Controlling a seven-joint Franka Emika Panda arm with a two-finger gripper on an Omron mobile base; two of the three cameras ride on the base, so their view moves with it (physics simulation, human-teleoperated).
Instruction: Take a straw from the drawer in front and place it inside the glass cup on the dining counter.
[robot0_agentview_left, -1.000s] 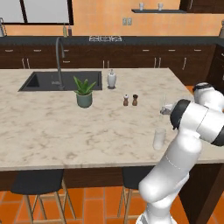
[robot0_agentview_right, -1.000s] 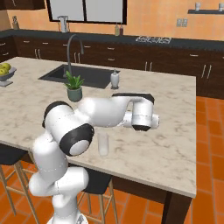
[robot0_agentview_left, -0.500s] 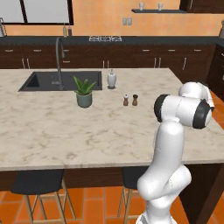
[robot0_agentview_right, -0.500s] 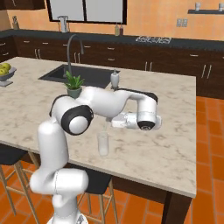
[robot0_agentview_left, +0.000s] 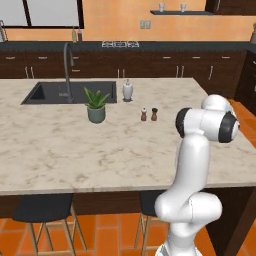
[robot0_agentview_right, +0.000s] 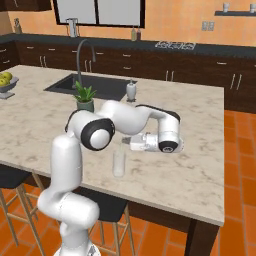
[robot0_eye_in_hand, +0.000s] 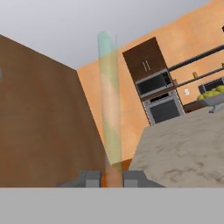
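The glass cup (robot0_agentview_right: 119, 162) stands upright near the front edge of the dining counter (robot0_agentview_right: 200, 165). My gripper (robot0_agentview_right: 124, 142) points sideways just above the cup's rim. In the hand view the straw (robot0_eye_in_hand: 109, 105) rises as a tinted column directly in front of the gripper (robot0_eye_in_hand: 112, 177). The fingertips (robot0_eye_in_hand: 92, 178) stand close together with a narrow gap. A thin pale line low in that gap looks like part of the straw (robot0_eye_in_hand: 106, 162). The drawer is out of view. In the left base view the dining counter (robot0_agentview_left: 75, 150) shows, and my arm hides the cup and the gripper.
On the counter are a potted plant (robot0_agentview_left: 96, 106), a white bottle (robot0_agentview_left: 127, 90), two small brown shakers (robot0_agentview_left: 149, 114) and a sink with a tall faucet (robot0_agentview_left: 70, 92). A fruit bowl (robot0_agentview_right: 9, 84) sits at the far left. Black stools (robot0_agentview_left: 45, 207) stand under the front edge.
The arm has folded and the hand has turned to point at the cup's rim. In the left base view the arm now covers the cup. The cup has not moved.
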